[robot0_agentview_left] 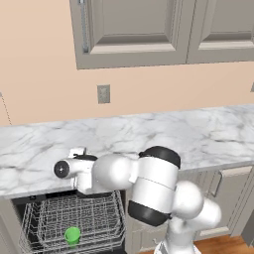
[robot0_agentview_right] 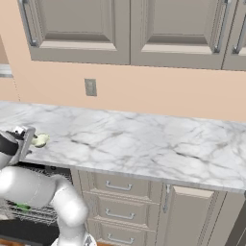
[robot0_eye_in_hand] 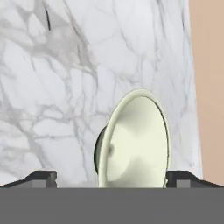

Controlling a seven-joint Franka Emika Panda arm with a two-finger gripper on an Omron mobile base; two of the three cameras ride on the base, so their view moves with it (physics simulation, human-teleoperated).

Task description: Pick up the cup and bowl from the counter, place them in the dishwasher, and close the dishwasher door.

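The cream bowl (robot0_eye_in_hand: 135, 140) sits on the marble counter (robot0_eye_in_hand: 52, 87) around the middle of its depth, right in front of my gripper (robot0_eye_in_hand: 111, 179). Its finger tips (robot0_eye_in_hand: 41, 177) stand open, one on each side of the bowl and clear of it. From the right base view the bowl (robot0_agentview_right: 41, 140) lies just beyond the gripper (robot0_agentview_right: 25, 137) at the counter's (robot0_agentview_right: 144, 139) left end. The hand (robot0_agentview_left: 78, 153) hovers over the counter (robot0_agentview_left: 198, 134) above the open dishwasher (robot0_agentview_left: 79, 213). The green cup (robot0_agentview_left: 72, 234) stands in its wire rack. The dishwasher door is lowered open under the rack.
A wall outlet (robot0_agentview_left: 103, 94) and upper cabinets (robot0_agentview_left: 134, 30) are behind the counter. Grey-beige drawers (robot0_agentview_right: 117, 187) and a cabinet door (robot0_agentview_right: 192, 216) stand to the right of the dishwasher. The peach wall (robot0_eye_in_hand: 208, 87) runs well beyond the bowl's far side.
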